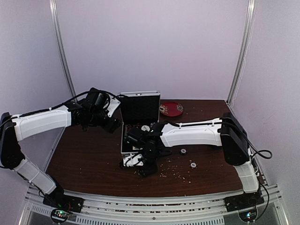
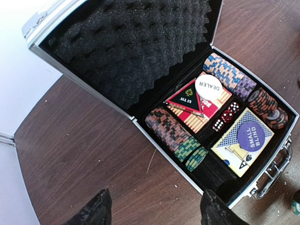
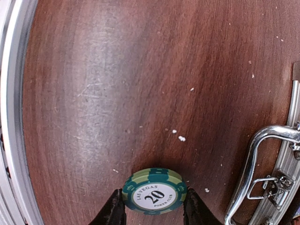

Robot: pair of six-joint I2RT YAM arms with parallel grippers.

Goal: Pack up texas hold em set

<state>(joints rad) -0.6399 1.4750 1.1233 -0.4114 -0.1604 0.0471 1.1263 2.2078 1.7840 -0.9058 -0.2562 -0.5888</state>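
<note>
The silver case (image 2: 140, 125) lies open on the brown table, its foam-lined lid (image 1: 139, 107) standing up. Inside are rows of poker chips (image 2: 171, 131), two card decks (image 2: 242, 143), red dice (image 2: 225, 116) and a white dealer button (image 2: 208, 87). My left gripper (image 2: 154, 212) hangs open over bare wood just left of the case, nothing between its fingers (image 2: 93, 211). In front of the case, near its handle (image 3: 255, 152), my right gripper (image 3: 153, 206) is shut on a green poker chip (image 3: 153, 191) marked 20, low over the table. Two loose chips (image 1: 183, 151) lie to the right.
A red round plate (image 1: 171, 108) sits at the back right of the case. White crumbs are scattered over the wood near the front. The table's metal front rail (image 3: 11, 117) runs close to the right gripper. My right arm (image 1: 192, 133) stretches across the case's near side.
</note>
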